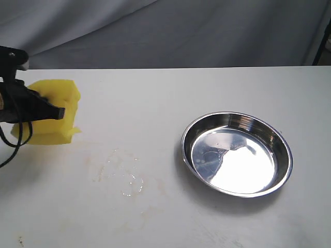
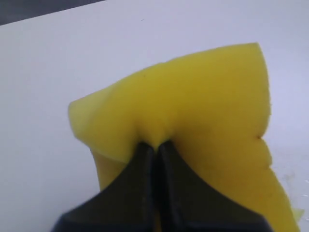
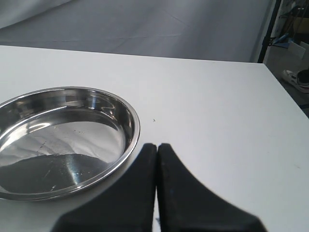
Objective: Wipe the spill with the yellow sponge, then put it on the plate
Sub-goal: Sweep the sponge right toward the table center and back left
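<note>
Yellow sponge (image 1: 58, 87) is seen at the far left of the table (image 1: 207, 88), pinched by the left tool (image 2: 155, 144), whose jaws are pressed nearly together on a small fold of foam near one edge. The block is lifted clear of the surface. The spill (image 1: 124, 175) is seen between sponge and plate (image 1: 184, 147) as pale droplets and faint brownish smears, so a wet patch is judged to be left for wiping. That thin grip is marked as the main risk: with so little foam clamped, the block could be twisted or dragged out of the jaws once it is pressed down and swept across the wet area. If too little pressure is applied, the droplets could merely be smeared wider. A soaked sponge might also be carried dripping over clean table on the way to the dish. At the drop, a landing on the sloping rim is to be feared, since the sponge could be tipped back out, and the light, shiny dish could be nudged along if it is struck. The right tool (image 3: 157, 145) is shown closed on nothing, just beside the plate, and a reach across could be crowded by it.
</note>
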Action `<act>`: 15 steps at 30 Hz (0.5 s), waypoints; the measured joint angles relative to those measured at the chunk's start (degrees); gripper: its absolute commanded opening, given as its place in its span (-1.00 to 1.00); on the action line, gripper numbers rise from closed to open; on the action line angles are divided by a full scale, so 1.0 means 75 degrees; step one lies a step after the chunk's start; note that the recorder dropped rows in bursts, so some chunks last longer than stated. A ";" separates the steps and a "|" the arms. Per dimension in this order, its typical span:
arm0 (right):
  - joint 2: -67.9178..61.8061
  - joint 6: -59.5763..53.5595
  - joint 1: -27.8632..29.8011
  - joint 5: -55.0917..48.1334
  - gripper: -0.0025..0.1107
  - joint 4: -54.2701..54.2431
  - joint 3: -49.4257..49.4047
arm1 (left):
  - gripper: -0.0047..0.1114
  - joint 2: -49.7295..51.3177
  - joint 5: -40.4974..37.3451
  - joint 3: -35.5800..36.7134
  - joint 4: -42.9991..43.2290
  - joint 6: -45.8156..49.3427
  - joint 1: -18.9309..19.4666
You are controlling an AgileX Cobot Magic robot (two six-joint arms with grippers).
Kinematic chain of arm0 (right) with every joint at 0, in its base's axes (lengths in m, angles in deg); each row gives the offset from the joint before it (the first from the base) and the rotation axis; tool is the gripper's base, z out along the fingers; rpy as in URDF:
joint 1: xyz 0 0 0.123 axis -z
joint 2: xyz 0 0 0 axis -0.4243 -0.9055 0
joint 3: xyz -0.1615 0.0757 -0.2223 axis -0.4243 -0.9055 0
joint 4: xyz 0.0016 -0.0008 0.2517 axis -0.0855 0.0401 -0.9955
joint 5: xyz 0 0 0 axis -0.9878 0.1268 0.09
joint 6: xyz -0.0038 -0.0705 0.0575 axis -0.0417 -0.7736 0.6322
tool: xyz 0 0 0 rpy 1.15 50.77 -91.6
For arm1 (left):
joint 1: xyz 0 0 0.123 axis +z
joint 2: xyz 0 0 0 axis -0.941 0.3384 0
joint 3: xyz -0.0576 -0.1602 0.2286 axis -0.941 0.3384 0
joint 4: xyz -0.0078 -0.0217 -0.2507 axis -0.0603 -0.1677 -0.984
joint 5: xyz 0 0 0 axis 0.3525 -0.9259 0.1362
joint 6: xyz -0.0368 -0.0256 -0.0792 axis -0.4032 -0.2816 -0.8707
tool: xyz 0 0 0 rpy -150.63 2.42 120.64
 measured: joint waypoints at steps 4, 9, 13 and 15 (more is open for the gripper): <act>0.0000 0.0000 0.0000 0.0000 -0.96 0.0000 0.0000 | -0.92 -0.0005 -0.0402 0.0000 0.0000 0.0000 0.1051; 0.0000 0.0000 0.0000 0.0000 -0.96 0.0000 0.0000 | -0.92 0.0580 -0.0850 0.0000 -0.0016 0.0000 0.1519; 0.0000 0.0000 0.0000 0.0000 -0.96 0.0000 0.0000 | -0.92 0.1493 -0.0964 0.0000 -0.0016 0.0000 0.1519; 0.0000 0.0000 0.0000 0.0000 -0.96 0.0000 0.0000 | -0.92 0.1861 -0.0822 -0.0033 -0.0016 0.0000 0.1519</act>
